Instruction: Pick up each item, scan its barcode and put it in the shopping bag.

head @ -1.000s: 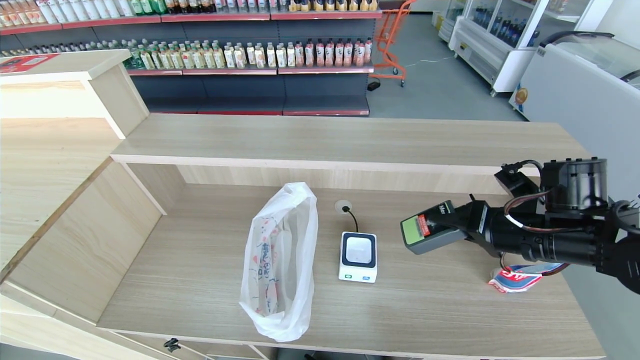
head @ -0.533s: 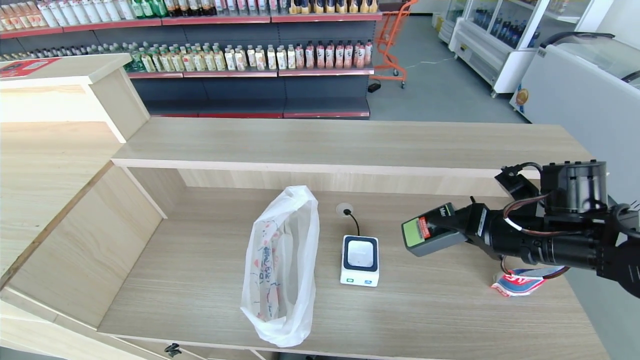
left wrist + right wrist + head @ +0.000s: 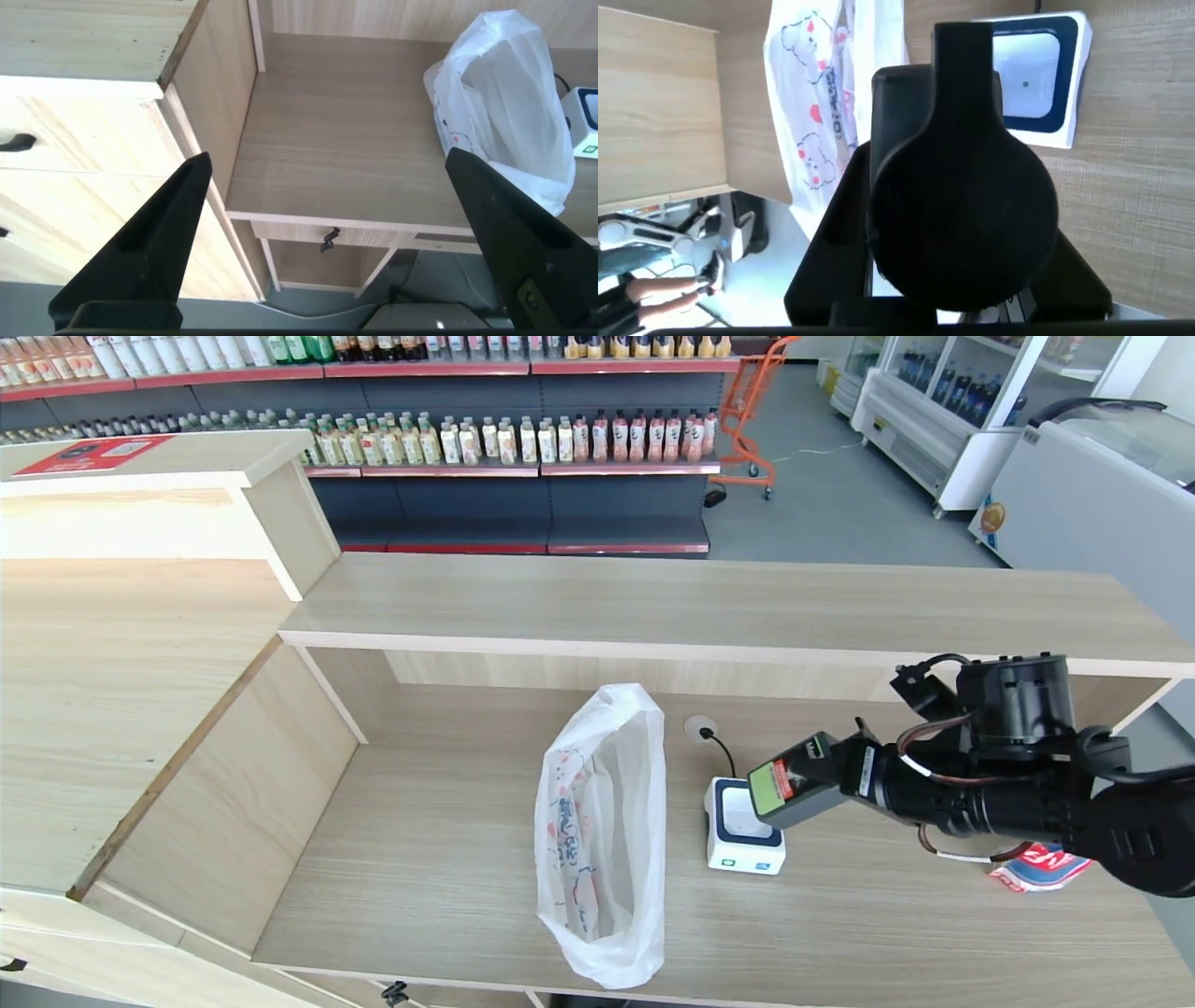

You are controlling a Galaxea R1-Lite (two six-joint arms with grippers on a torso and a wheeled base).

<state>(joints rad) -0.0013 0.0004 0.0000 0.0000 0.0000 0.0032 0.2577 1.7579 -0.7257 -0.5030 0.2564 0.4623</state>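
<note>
Light wood tabletop (image 3: 420,859) has a white plastic shopping bag (image 3: 602,831) around the middle, reaching the front edge. A small white scanner (image 3: 738,847) sits just beside it, and a red-and-white packet (image 3: 1041,873) is over by the right edge.

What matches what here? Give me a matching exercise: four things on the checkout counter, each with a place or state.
Things:
1. bag
2. scanner
3. box
4. packet

Places or states:
A. held in the right gripper, above the scanner's edge
B. lying on the counter under the right arm
C. translucent white, mouth open, left of the scanner
D. white with a dark frame, cable running to a hole in the counter

Pairs: 1-C, 2-D, 3-A, 4-B
</note>
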